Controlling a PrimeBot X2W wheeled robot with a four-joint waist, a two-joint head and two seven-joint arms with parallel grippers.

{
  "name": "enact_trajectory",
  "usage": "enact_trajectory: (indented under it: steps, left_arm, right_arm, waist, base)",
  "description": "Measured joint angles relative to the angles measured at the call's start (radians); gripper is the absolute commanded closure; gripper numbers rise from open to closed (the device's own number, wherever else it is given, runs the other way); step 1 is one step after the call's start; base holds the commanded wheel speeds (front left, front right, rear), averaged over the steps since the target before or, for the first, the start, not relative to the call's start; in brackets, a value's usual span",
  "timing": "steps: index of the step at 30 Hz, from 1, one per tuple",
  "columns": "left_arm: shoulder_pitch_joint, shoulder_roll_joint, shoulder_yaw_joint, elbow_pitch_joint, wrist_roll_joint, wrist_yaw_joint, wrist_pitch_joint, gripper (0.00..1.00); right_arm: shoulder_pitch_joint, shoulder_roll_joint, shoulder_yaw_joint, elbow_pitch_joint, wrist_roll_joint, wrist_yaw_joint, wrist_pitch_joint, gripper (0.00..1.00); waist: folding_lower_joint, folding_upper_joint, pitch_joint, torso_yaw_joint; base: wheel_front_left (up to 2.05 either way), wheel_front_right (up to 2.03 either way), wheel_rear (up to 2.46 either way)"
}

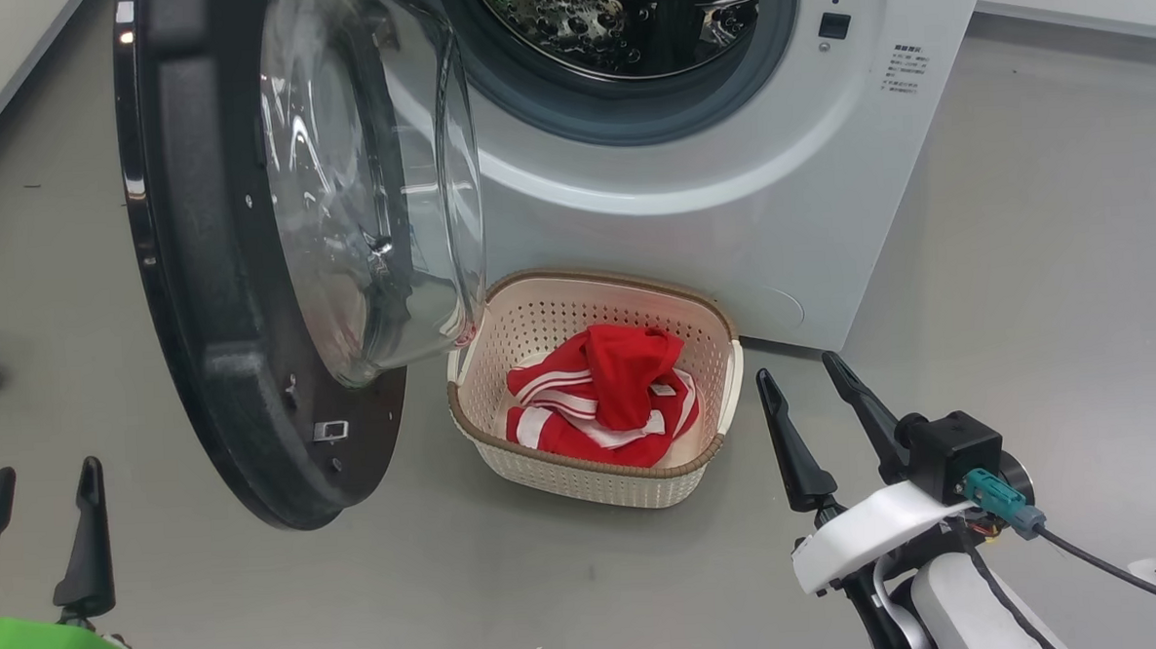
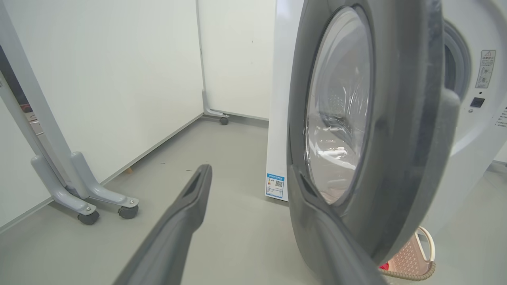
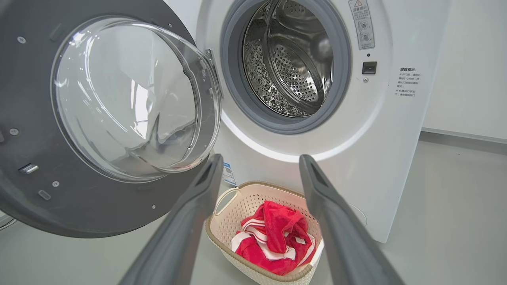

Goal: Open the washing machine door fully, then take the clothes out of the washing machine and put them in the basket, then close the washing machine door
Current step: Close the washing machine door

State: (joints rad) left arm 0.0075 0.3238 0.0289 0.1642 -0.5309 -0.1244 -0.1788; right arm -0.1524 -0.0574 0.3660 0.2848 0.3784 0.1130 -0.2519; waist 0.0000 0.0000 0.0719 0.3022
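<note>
The clothes (image 1: 601, 397) lie in the basket (image 1: 586, 275), placed on the floor (image 1: 1023, 246) just before the washing machine (image 1: 778, 208), below the drum (image 1: 614, 21), for short transfers. The door (image 1: 225, 281) stands wide open. Your left tool (image 1: 46, 472) and right tool (image 1: 796, 367) are both spread, empty, free to close it.

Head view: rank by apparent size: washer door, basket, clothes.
1. Round black-rimmed washing machine door with clear glass bowl; it's nearest the camera, which inflates it.
2. Cream perforated plastic basket with brown rim.
3. Red white-striped fabric clothes, lying inside the basket.
</note>
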Motion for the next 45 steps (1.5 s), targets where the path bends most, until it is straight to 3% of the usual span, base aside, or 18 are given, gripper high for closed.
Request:
enact_trajectory:
  steps: [36,37,38,39,45]
  left_arm:
    - [-0.002,0.011,-0.023,0.059,-0.003,0.000,-0.051,0.00]
    - [-0.002,0.011,-0.024,0.060,-0.003,0.000,-0.051,0.28]
    - [-0.002,0.012,-0.026,0.060,-0.003,0.000,-0.051,0.75]
    - [-0.002,0.012,-0.028,0.061,-0.003,0.000,-0.051,1.00]
    - [-0.003,0.016,-0.034,0.067,-0.006,-0.001,-0.051,1.00]
  right_arm:
    - [0.001,0.000,-0.001,-0.008,0.002,-0.002,0.000,0.00]
    - [0.001,0.000,-0.001,-0.009,0.004,-0.002,0.000,0.00]
    - [0.001,0.000,-0.001,-0.009,0.008,-0.002,0.000,0.00]
    - [0.001,0.000,-0.001,-0.009,0.008,-0.002,0.000,0.00]
    - [0.001,0.000,-0.001,-0.009,0.008,-0.002,0.000,0.00]
  waist:
    - [0.0000,0.0000,0.005,-0.003]
    - [0.0000,0.0000,0.005,-0.003]
    - [0.0000,0.0000,0.006,-0.003]
    - [0.0000,0.0000,0.006,-0.003]
    - [0.0000,0.0000,0.005,-0.003]
  base:
    - [0.00,0.00,0.00]
    - [0.00,0.00,0.00]
    - [0.00,0.00,0.00]
    - [0.00,0.00,0.00]
    - [0.00,0.00,0.00]
